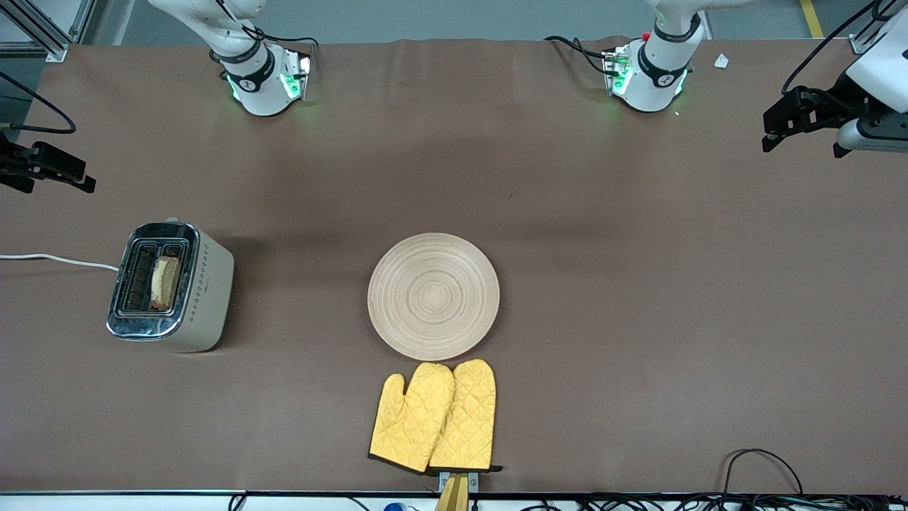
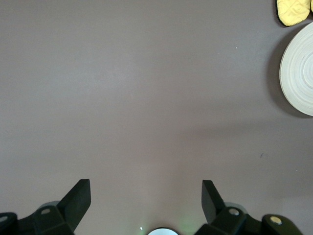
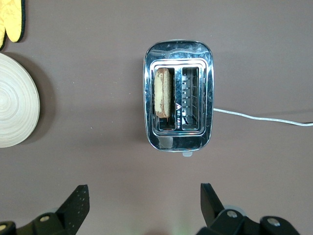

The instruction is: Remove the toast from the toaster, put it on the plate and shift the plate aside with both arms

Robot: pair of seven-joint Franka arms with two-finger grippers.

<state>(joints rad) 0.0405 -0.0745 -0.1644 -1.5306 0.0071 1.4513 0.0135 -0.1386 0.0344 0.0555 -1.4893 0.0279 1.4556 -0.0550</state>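
No step is begun: the toast [image 3: 163, 92] stands in 1 slot of the toaster [image 3: 178, 142], below the right gripper [image 3: 142, 203], jaws apart. The left gripper [image 2: 145, 200], jaws apart, waits over bare bench [image 1: 638, 319], with the plate [image 1: 433, 296] well aside. Next, the right jaws must descend onto the toast.

Looks like a robotics lab, not a real kitchen: two white arm bases [image 1: 266, 81] bolted along the 12 o'clock edge of a brown-covered table [image 1: 638, 284], aluminium framing [image 1: 42, 28] at 10 o'clock, loose cables [image 1: 766, 490] around 5 o'clock, grey floor.
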